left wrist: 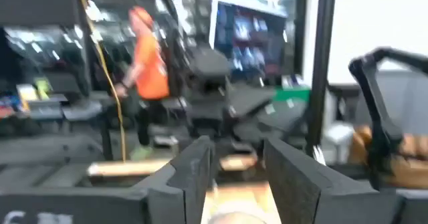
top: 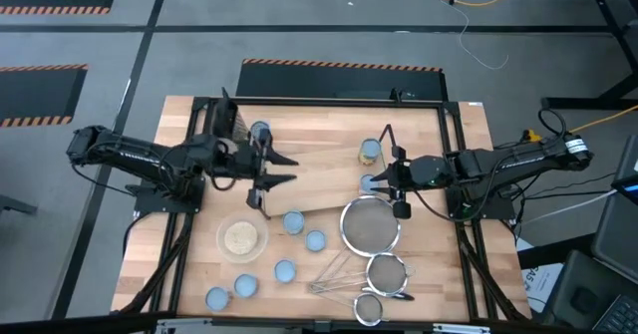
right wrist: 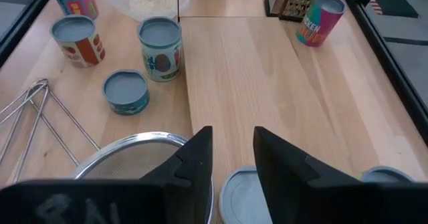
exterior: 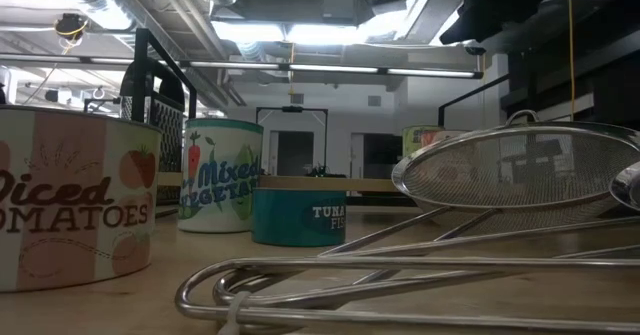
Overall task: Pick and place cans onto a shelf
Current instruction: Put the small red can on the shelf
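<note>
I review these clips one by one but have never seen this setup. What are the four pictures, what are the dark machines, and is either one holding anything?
They show two dark robot arms working at a wooden table. One picture looks straight down, one looks level across the tabletop, and the last two come from cameras on each arm's wrist.

On the table lies the shelf, a light-wood board. Cans are scattered in front of it, with wire strainers and a bowl of grains. One can stands behind the shelf near the grater.

The left tool is over the shelf's left end with its fingers apart, holding nothing. The right tool hovers above a can at the shelf's right end, fingers either side of it, not yet gripping it.
</note>
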